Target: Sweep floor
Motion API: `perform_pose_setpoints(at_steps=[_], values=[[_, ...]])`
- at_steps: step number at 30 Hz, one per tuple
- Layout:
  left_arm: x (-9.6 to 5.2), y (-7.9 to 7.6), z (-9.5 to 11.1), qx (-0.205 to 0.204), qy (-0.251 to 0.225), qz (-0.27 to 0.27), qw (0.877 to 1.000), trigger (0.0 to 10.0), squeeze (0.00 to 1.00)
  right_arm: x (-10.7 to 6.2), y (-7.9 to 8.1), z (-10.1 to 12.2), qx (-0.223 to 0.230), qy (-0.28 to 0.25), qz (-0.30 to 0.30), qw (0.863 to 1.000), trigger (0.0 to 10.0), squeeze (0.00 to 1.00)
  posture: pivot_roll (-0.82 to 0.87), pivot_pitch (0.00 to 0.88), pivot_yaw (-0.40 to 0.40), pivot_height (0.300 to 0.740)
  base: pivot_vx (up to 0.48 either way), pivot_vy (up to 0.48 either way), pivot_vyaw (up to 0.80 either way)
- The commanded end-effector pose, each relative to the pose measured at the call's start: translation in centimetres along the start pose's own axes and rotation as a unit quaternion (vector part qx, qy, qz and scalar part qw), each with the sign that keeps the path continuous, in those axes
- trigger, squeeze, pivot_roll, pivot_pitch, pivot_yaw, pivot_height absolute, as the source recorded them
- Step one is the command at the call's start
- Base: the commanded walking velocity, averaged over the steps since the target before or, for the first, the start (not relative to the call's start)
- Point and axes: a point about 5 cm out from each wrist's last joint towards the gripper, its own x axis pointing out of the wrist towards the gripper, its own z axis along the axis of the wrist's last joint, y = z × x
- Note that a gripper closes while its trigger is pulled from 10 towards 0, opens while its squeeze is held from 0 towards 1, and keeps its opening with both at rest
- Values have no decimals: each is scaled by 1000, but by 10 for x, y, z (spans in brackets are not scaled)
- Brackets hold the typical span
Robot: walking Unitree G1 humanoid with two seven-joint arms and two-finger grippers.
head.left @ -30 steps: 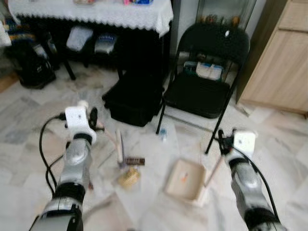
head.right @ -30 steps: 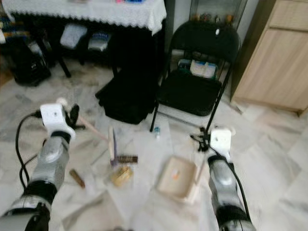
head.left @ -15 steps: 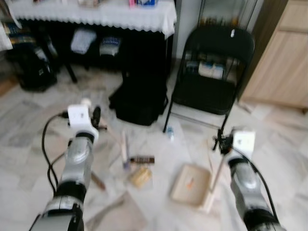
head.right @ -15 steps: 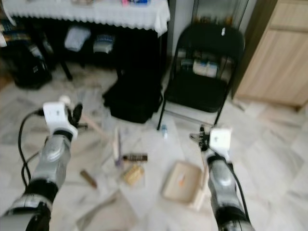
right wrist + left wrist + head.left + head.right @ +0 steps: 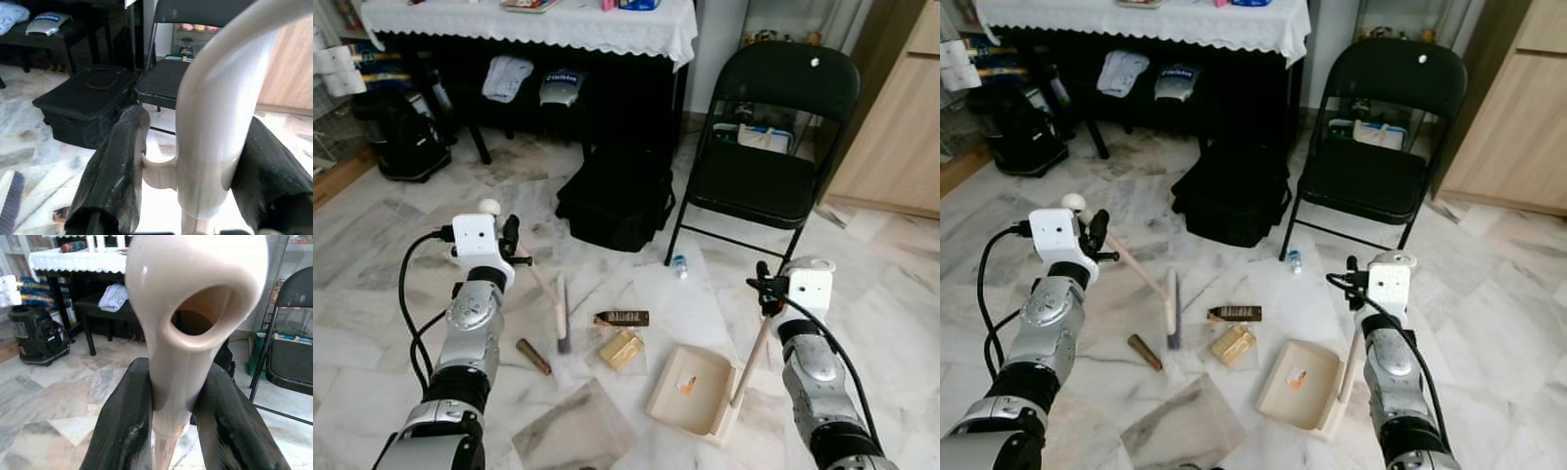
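My left gripper [image 5: 509, 240] is shut on the pale handle of a broom [image 5: 188, 328]. The handle slopes down to the brush head [image 5: 563, 315], which rests on the marble floor. My right gripper [image 5: 762, 286] is shut on the upright pale handle [image 5: 215, 112] of a beige dustpan [image 5: 690, 390], which lies flat on the floor with a small orange scrap inside. Between brush and pan lie a dark brown bar [image 5: 623, 318] and a yellowish packet [image 5: 621, 350], and left of the brush a brown cylinder [image 5: 533, 356]. A small bottle [image 5: 679, 265] stands by the chair leg.
A black folding chair [image 5: 759, 171] stands ahead on the right, a black case [image 5: 612, 206] beside it. Behind is a dark table with a white lace cloth [image 5: 538, 22]. A wooden cabinet [image 5: 896, 127] is far right. A black vacuum cleaner sits far left.
The whole picture has shifted and sharpened, so the camera moved. Both grippers keep their holds on broom and dustpan handles. The litter lies in the same arrangement.
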Motion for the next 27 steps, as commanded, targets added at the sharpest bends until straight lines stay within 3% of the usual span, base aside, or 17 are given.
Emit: perform_pose_setpoints(at_steps=[1, 27], values=[[4, 3, 10, 3, -26, 3, 1000, 10000, 0, 4, 4, 10, -6, -24, 11, 1000, 10000, 0, -2, 90, 61, 740, 0, 0, 663], [3, 2, 10, -1, -28, 1, 1000, 10000, 0, 4, 6, 11, 6, -26, 16, 1000, 10000, 0, -2, 92, 58, 740, 248, 0, 48]])
